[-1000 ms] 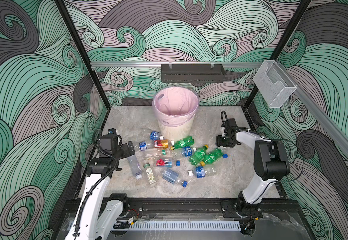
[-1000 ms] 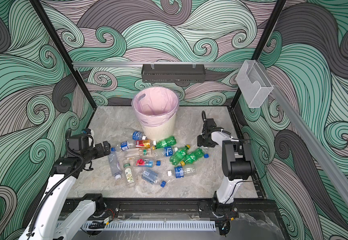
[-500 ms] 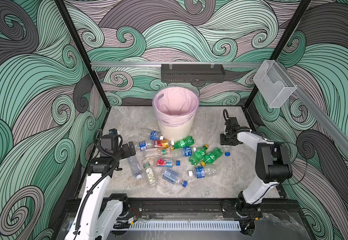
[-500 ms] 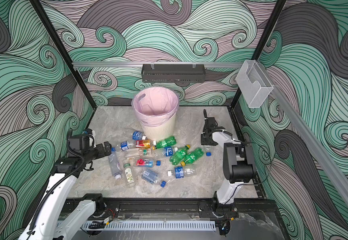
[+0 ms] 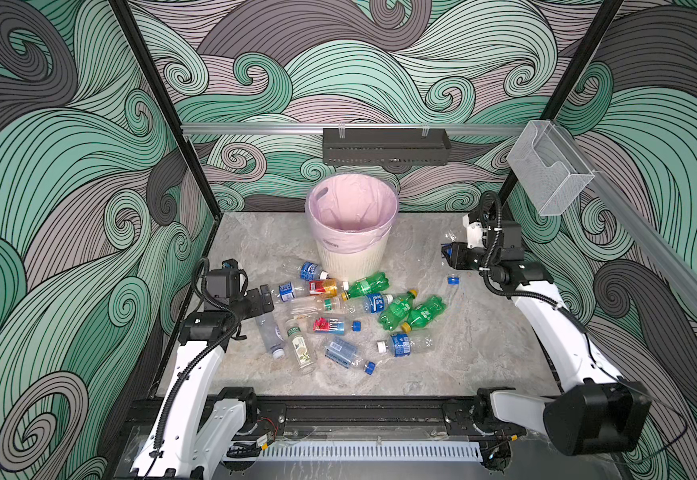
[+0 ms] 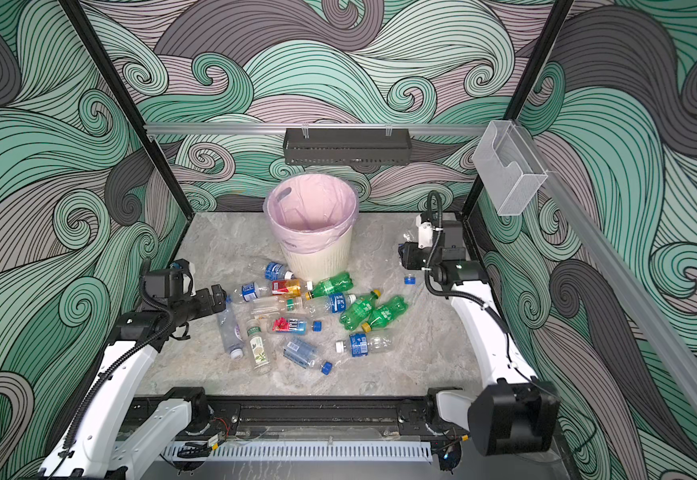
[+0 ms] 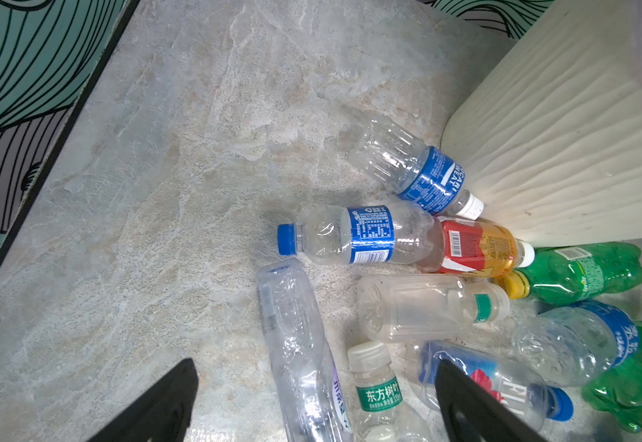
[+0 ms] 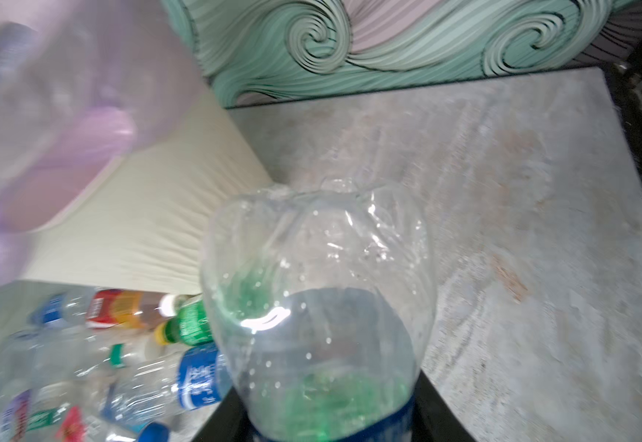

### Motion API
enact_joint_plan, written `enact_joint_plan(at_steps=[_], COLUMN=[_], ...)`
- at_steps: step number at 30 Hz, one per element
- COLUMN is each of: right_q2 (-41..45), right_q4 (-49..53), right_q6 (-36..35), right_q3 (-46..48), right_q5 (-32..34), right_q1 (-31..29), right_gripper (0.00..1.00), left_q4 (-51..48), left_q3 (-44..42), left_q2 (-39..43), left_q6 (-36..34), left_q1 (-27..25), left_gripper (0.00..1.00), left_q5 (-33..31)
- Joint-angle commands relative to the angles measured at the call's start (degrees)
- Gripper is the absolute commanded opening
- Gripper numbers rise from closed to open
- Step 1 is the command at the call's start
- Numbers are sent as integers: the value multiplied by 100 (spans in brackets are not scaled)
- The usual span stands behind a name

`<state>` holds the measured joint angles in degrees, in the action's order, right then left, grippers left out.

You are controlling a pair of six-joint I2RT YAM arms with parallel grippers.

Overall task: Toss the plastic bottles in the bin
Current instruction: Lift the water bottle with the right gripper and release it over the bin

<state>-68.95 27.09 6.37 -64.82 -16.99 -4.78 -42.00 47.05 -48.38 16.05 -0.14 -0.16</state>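
- Just now, the right gripper point(image 5: 450, 254) has shut on a clear bottle point(image 8: 319, 287) with a blue label and lifted it off the table point(image 5: 484, 332). A second ago it was low beside the green bottles with its jaws apart.
- Seen from the right wrist, the jaws clamp the clear bottle near its label, and its crumpled base points up toward the camera.
- In both top views the right gripper hangs above the table, to the right of the bin point(image 5: 351, 259) and well short of its rim.
- The bin is a cream ribbed basket lined with a pink bag point(image 5: 351, 208), and it stands at the back centre.
- The held bottle's blue cap point(image 5: 453, 279) hangs in the air beneath the raised gripper.
- The left gripper point(image 7: 315, 382) is spread wide and holds nothing. It has stayed raised at the left edge of the heap, over a flattened clear bottle point(image 7: 296, 336).
- The other bottles point(image 5: 338, 316) lie scattered on the table in front of the bin.
- By my reading, one bottle is secured and must now be carried over the rim and dropped in; nearly all the clearing remains.
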Motion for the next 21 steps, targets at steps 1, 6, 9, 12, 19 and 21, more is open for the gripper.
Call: enact_joint_plan(at_steps=[1, 6, 9, 12, 19, 21], right_q2=[375, 804, 766, 339, -2047, -3015], right_q4=[-187, -283, -227, -1, -345, -138], right_q6=[143, 283, 285, 166, 614, 826], right_q3=[93, 11, -231, -907, -3726, -4909], right_q5=[-1165, -1516, -1603, -1652, -1189, -987], right_q1=[-114, -287, -501, -738, -1518, -1687], right_gripper=[46, 46, 46, 46, 45, 65], left_q4=[90, 220, 213, 122, 104, 85], left_q3=[64, -11, 21, 65, -201, -272], left_q2=[-75, -60, -109, -169, -36, 43], left_q6=[68, 163, 204, 237, 604, 784], left_q1=[-8, -10, -7, -6, -7, -6], left_gripper=[99, 99, 99, 99, 99, 99], left_q5=[149, 200, 234, 262, 287, 298])
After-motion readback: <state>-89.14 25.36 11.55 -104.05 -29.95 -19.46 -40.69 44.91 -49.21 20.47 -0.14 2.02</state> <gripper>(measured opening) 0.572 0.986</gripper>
